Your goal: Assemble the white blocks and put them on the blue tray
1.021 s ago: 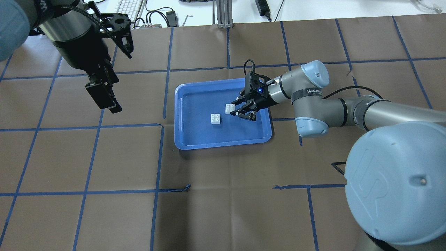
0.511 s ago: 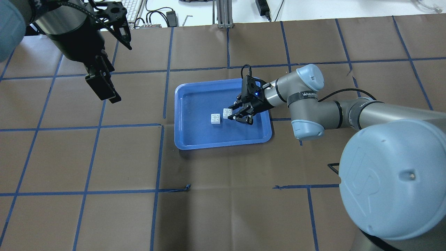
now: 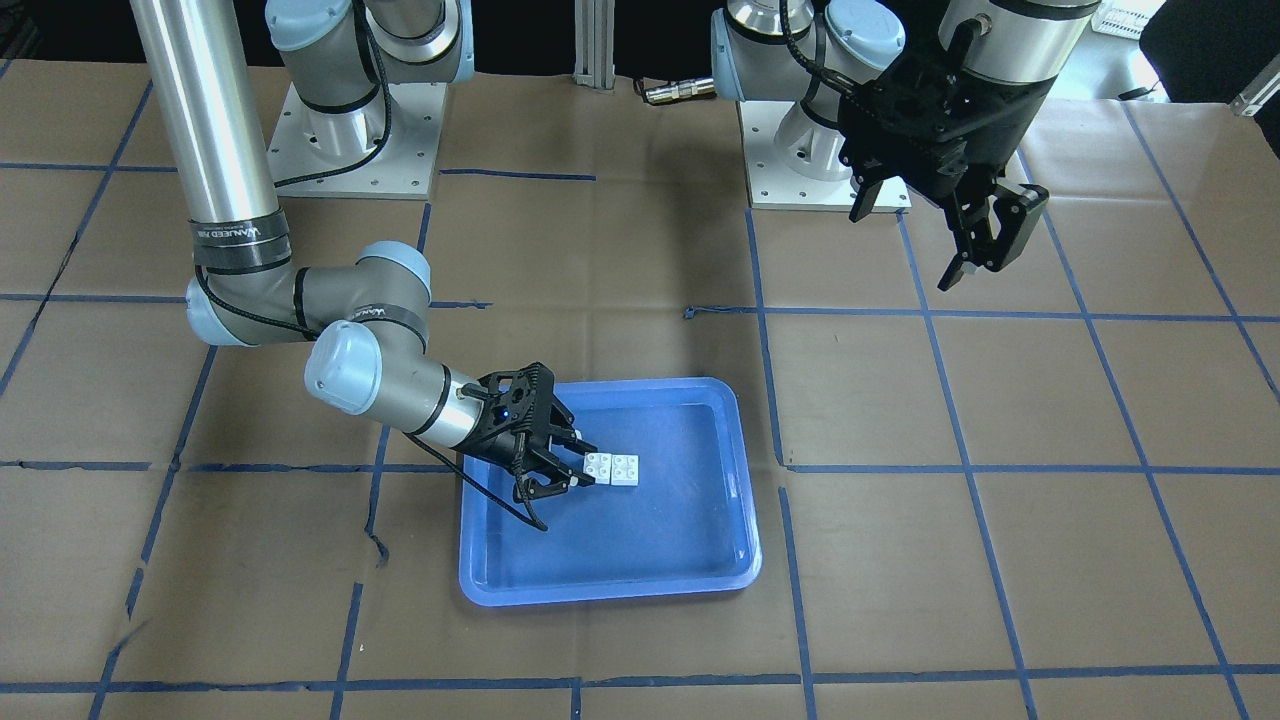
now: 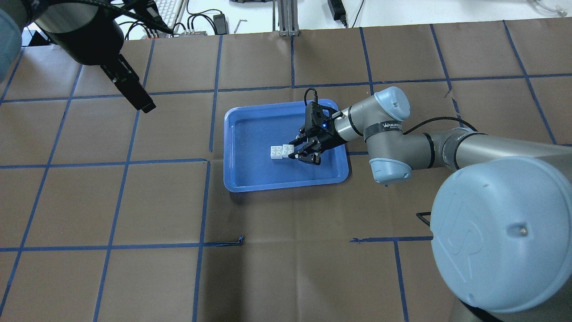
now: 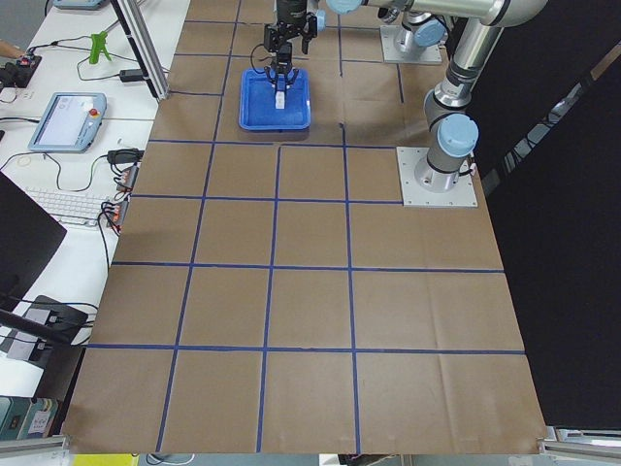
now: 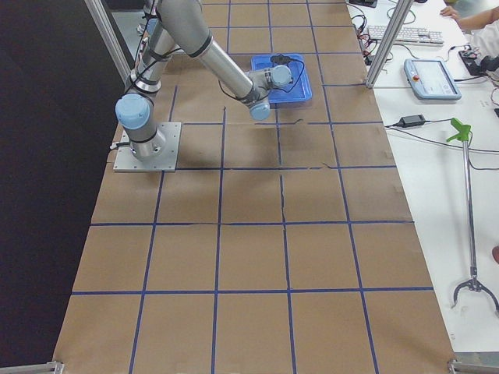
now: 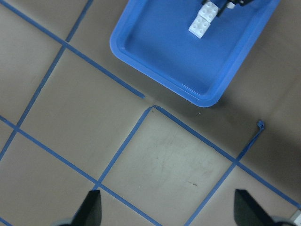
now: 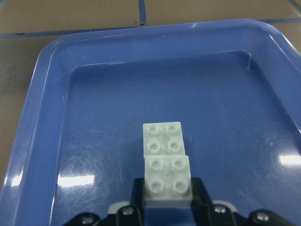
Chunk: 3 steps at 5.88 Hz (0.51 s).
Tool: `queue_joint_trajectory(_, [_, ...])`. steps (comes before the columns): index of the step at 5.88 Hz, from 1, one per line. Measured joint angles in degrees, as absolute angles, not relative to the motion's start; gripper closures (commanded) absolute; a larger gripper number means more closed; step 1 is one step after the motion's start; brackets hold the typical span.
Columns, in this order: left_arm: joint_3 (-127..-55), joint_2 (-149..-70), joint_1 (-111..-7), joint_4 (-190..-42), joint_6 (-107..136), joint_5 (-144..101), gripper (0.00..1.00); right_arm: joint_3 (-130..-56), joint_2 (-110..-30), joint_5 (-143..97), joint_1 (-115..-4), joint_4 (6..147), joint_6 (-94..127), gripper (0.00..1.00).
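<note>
Fingers (image 8: 198, 194) of the right gripper (image 4: 294, 151) clench one white block (image 8: 168, 181) by its sides, touching the second block (image 8: 163, 139) in the blue tray's (image 4: 250, 175) middle. Both blocks are likely light, stiff and slick. Beyond the tray, the left gripper (image 3: 985, 250) hangs open.

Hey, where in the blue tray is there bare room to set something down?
In the blue tray, bare floor lies between the white blocks and the left rim, and along the robot-side rim. Crowded where the right gripper holds a block.
</note>
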<state>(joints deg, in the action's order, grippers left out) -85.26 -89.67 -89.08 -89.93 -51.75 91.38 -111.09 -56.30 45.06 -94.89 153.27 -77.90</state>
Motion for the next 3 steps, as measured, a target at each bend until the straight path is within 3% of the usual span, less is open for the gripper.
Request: queue_joint_trajectory(3, [-85.71,-88.95,-86.76,-86.81,-38.56,91.39,0.01,-111.43,-56.34,45.06,-94.95,153.21,-77.91,0.67])
